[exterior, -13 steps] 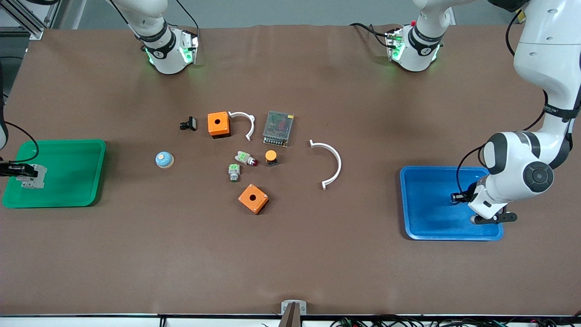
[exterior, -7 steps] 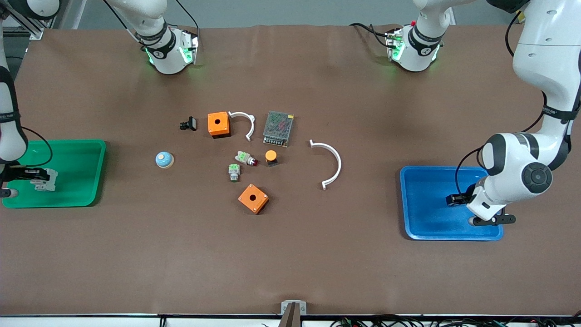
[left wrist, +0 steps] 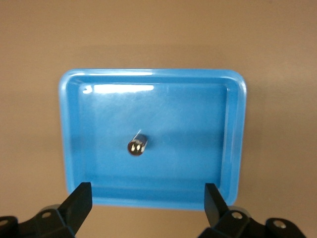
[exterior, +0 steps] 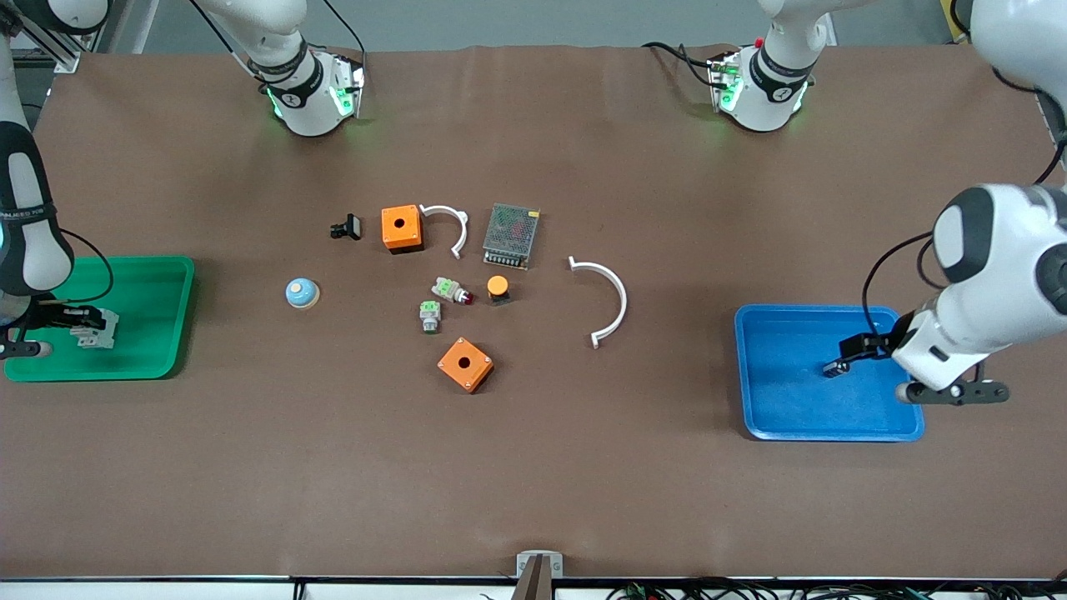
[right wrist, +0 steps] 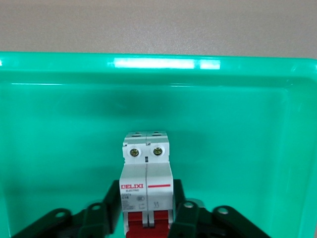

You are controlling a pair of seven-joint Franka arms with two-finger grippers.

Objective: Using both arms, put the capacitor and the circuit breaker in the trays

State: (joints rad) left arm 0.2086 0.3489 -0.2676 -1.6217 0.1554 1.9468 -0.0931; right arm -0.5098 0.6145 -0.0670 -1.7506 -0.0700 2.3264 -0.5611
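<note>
- The left gripper (left wrist: 146,204) hangs over the blue tray (exterior: 771,421) at the left arm's end of the table, its fingers spread wide with nothing between them.
- The capacitor (left wrist: 136,145) lies loose on the tray floor, near the middle, apart from both fingers; it is small but can be made out in the front view.
- The right gripper (right wrist: 147,210) is over the green tray (exterior: 150,271) at the right arm's end of the table, pinching the circuit breaker (right wrist: 146,184) by its sides near the end with the red levers.
- In the front view the circuit breaker (exterior: 93,332) shows inside the green tray's outline, held by the right gripper (exterior: 73,321); whether it already rests on the tray floor cannot be told.
- Step in hand, as I judge it: the capacitor's half looks done, and the circuit breaker's placing is at its last stage.
- Next move for the right arm, probably: settle the block onto the tray floor if it is not down, spread the fingers, then lift straight up so it is not dragged or tipped.
- The left arm has already risen clear of the blue tray's rim.
- The orange boxes (exterior: 402,227), white curved clips (exterior: 614,292) and other parts in the middle of the table play no part here.
</note>
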